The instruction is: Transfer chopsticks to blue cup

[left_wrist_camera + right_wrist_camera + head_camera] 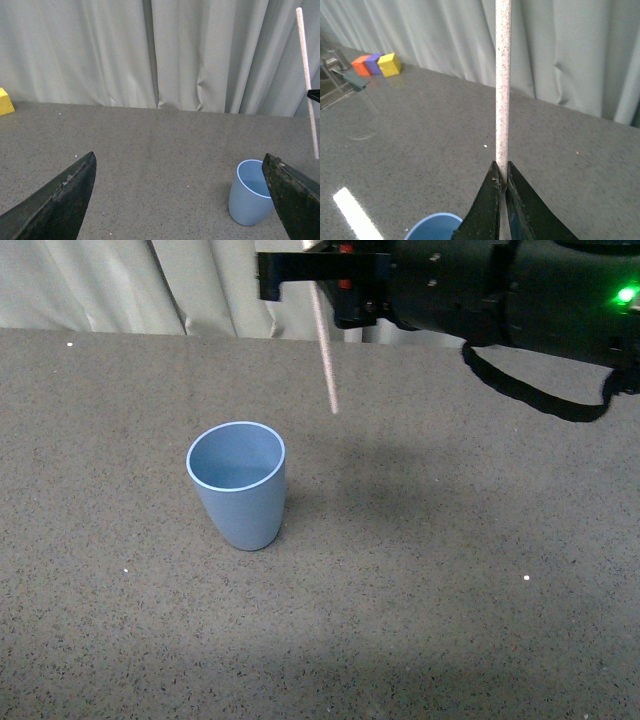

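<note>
Front view: we've got the right gripper clenched on the chopsticks, tip hanging at 2 o'clock from the blue cup | left gripper jaws spread wide

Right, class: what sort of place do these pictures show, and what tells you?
Probably a robot lab test bench, not a kitchen: a plain curtain backs a grey table, coloured blocks sit at its edge, and the right gripper holds a chopstick near a blue cup.
</note>
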Motion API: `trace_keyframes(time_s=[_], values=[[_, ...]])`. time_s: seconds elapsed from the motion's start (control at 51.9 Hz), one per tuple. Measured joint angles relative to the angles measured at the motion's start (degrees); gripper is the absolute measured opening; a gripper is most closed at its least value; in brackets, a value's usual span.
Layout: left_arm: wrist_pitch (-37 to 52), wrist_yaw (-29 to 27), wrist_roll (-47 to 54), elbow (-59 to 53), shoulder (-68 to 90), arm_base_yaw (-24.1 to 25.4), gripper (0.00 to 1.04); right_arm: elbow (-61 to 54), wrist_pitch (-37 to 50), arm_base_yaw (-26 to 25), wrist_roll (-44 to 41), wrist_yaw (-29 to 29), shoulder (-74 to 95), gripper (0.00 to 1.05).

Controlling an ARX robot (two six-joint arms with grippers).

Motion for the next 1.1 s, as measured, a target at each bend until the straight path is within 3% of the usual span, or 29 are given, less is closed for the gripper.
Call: trace_keyframes(time_s=[0.309, 0.906, 1.099], values=[[0.00, 0.00, 0.00, 0.00, 0.00, 0.00, 0.98, 7.28, -0.07, 4.48, 0.74, -2.43, 7.39, 0.01], [0.00, 0.00, 0.02, 0.00, 0.00, 0.00, 0.98, 6.29, -2.36, 5.53, -3.13, -2.49, 12.52, 0.01], [0.00, 0.00, 0.02, 0.00, 0.00, 0.00, 0.98, 3.41, -2.16, 4.85, -2.58, -5.27, 11.15, 0.35]])
